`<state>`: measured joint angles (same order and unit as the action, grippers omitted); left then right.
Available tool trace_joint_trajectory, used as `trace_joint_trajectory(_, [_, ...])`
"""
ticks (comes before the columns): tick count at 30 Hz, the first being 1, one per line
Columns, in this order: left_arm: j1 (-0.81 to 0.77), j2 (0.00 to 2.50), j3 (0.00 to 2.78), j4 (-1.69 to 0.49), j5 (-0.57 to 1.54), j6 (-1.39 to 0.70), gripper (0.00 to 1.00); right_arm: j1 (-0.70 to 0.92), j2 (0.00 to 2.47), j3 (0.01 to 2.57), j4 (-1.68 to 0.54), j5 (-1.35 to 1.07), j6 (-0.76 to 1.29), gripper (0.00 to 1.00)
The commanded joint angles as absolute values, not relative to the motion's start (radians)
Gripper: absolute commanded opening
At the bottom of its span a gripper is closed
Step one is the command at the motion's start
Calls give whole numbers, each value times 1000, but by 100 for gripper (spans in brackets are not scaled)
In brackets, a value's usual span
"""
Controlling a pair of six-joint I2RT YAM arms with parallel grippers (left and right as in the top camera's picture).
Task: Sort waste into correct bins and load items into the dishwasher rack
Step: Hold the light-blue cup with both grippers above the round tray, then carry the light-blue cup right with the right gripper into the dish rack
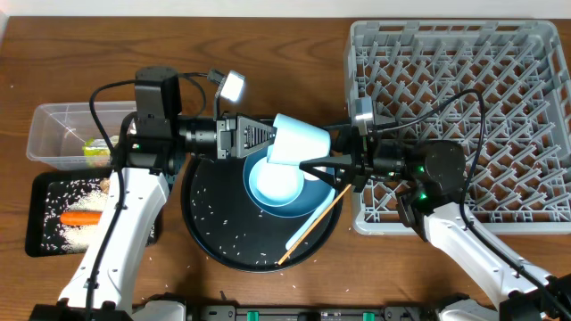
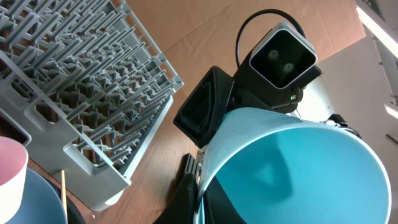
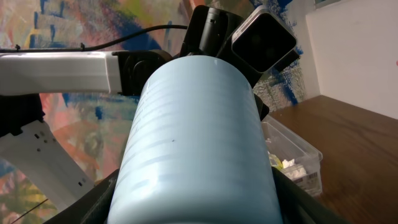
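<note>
Above the wooden bench (image 1: 268, 36), the left tool (image 1: 272, 138) is pinching the light-blue cup (image 1: 303, 138) over the bowl (image 1: 277, 189); the right tool (image 1: 312, 168) is gripping it too.

Bright, even light and soft shadows on the table (image 1: 268, 36); the cup (image 3: 193, 143) looms slightly blurred against the wrist lenses.

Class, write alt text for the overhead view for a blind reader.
Over a round black tray, the left gripper holds a small light-blue cup that the right gripper also grips. A pale-blue bowl and chopsticks lie below; a grey dishwasher rack stands right, a clear tub left.
</note>
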<state>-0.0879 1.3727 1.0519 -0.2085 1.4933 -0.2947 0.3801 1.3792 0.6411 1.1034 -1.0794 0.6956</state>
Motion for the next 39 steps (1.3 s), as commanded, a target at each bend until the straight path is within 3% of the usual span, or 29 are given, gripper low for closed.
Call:
trace_joint_trajectory(1, [-86,1367,1064,-207,1484,-300,6,371,1377,657,1116,-1081,692,41])
trace_joint_trajectory(9, [-19,1367,1064,-212,1485,-301,6,328,1376,661,1270,-1111,831,31])
trace_joint_trajectory(15, [-39,1367,1055,-276,1483,-300,6,312,1376,662,1269,-1110,840,27])
trace_joint_trajectory(23, [-18,1367,1049,-377,1367,-295,6,181,1376,697,1246,-1161,1035,17])
trace_joint_trajectory(33, [-18,1367,1049,-700,796,-216,6,6,1359,836,929,-1261,1073,8])
trace_joint_trajectory(39, [-18,1367,1049,-733,681,-218,6,-114,1359,925,586,-1203,963,1])
